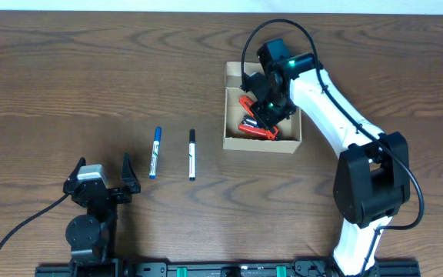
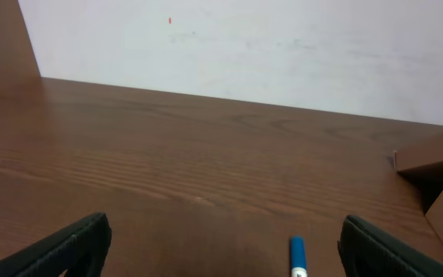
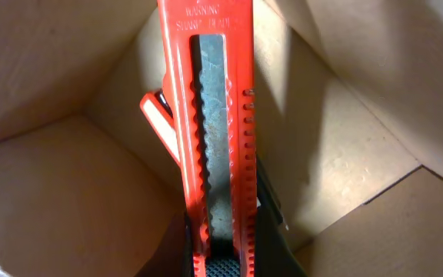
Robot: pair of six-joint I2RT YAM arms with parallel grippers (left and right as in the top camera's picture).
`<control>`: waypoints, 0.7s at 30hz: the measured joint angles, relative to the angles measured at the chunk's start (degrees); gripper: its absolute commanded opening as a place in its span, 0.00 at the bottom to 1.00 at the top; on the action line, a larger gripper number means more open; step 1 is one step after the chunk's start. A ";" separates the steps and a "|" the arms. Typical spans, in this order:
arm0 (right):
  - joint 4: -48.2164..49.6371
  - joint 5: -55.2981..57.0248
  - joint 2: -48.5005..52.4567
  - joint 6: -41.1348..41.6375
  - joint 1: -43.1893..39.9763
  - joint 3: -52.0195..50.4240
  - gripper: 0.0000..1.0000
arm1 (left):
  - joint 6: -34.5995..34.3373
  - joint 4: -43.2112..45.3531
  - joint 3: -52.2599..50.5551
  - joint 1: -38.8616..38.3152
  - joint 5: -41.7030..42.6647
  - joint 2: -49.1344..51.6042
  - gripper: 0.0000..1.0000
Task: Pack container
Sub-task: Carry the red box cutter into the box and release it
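We read raised lettering on the orange cutter (image 3: 214, 131), at the top centre of the right wrist view: "WARNING", and beneath it "SHARP BLADE". In the overhead view, the blue marker (image 1: 154, 152) and the black marker (image 1: 191, 155) carry white labels whose print is too small for us to read.

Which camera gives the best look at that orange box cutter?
Right wrist: the box cutter fills the frame, its warning print readable, inside the container. Overhead shows only orange bits under the right gripper. Left wrist shows none of it.
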 measured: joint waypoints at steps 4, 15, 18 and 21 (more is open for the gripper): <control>0.28 0.00 0.00 0.00 0.00 -0.52 0.03 | 0.00 0.00 0.00 0.00 0.00 0.00 0.95; 0.52 0.26 0.00 0.55 0.00 -0.57 0.44 | 0.00 0.00 0.00 0.00 0.00 0.00 0.95; 0.52 0.72 0.00 0.46 -0.02 -0.57 0.46 | 0.00 0.00 0.00 0.00 0.00 0.00 0.95; 0.37 0.96 0.00 1.01 -0.04 -0.55 0.50 | 0.00 0.00 0.00 0.00 0.00 0.00 0.95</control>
